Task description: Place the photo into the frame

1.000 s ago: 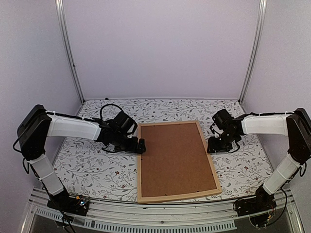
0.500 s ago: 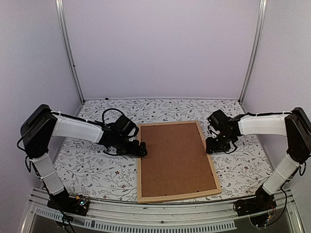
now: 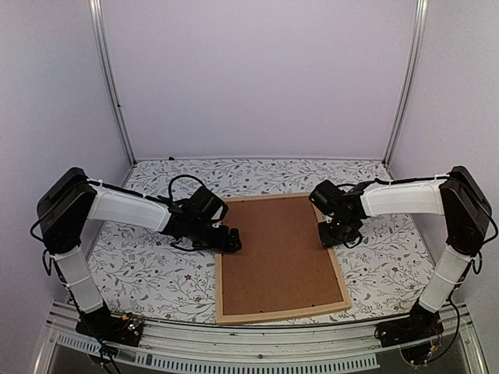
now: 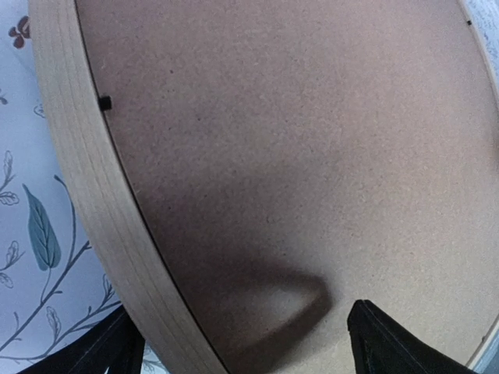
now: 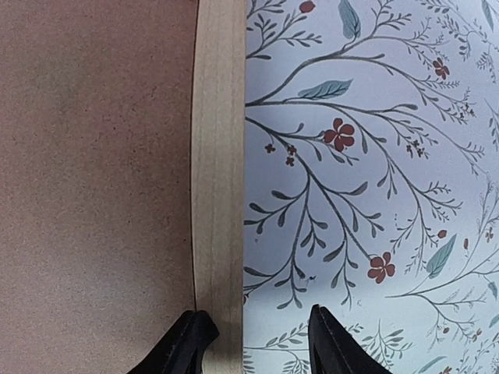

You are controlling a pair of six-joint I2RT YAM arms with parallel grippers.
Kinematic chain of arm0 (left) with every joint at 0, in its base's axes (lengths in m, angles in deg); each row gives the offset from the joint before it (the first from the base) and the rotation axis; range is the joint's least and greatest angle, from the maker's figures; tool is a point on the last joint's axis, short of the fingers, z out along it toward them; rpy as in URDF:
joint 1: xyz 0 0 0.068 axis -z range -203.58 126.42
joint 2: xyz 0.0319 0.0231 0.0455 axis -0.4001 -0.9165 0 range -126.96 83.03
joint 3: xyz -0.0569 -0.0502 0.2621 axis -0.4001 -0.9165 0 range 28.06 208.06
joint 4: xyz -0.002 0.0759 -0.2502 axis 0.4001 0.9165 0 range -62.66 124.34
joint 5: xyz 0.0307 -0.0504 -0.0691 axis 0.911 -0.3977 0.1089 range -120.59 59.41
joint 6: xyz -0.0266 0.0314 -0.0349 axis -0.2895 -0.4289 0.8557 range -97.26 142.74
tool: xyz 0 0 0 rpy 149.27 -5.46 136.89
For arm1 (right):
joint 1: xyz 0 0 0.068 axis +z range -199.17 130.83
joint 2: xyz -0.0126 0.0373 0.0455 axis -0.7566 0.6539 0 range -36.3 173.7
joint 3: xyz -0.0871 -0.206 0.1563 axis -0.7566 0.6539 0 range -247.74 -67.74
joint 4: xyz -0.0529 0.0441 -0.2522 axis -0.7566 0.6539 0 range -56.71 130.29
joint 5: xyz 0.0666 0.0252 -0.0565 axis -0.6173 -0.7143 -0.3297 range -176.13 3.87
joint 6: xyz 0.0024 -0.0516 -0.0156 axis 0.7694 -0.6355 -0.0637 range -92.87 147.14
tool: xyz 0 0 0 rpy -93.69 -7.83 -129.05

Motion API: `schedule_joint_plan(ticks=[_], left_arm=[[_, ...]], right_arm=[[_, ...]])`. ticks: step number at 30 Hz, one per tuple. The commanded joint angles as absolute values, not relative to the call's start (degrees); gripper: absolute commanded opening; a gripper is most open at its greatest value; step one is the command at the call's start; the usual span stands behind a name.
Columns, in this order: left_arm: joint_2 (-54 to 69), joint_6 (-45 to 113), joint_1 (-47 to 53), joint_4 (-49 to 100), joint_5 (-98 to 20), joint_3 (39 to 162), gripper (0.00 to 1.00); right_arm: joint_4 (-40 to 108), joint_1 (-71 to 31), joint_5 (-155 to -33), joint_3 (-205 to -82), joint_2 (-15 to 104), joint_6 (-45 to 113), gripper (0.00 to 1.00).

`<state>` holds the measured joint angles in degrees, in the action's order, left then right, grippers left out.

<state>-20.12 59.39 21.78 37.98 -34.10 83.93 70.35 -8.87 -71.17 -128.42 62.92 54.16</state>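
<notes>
Frame (image 3: 281, 313) lay flat, backing board (image 3: 277, 249) uppermost; no photo was in view. Left gripper (image 3: 231, 240) straddled its left rail, jaws spread wide. Right gripper (image 3: 328, 237) straddled its right rail, jaws part-spread, gripping nothing. Risk: uneven closing might have skewed or tipped the frame.

The frame (image 3: 281, 313), a large rectangle of thin pale wood strips, lies flat near the middle of the floral tabletop (image 3: 140, 273), turned slightly askew. Its back faces up, with a plain brown board (image 3: 277, 253) filling the opening edge to edge.
</notes>
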Motion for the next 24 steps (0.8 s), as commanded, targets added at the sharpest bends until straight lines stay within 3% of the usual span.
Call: schedule_joint_plan(ticks=[1,11,24], left_arm=[[-23.4,59.7,23.8,37.3,-37.1,84.8,0.92],[-22.3,59.2,23.9,39.6,-34.1,85.7,0.92],[-20.7,58.1,22.8,41.5,-32.3,86.9,0.93]], right_arm=[[72.7,-3.6,-72.3,-129.2,70.4,57.1,0.49],[78.2,-0.8,-65.0,-132.8,73.9,59.4,0.49],[79.9,-3.2,-73.1,-124.7,54.2,58.2,0.53]])
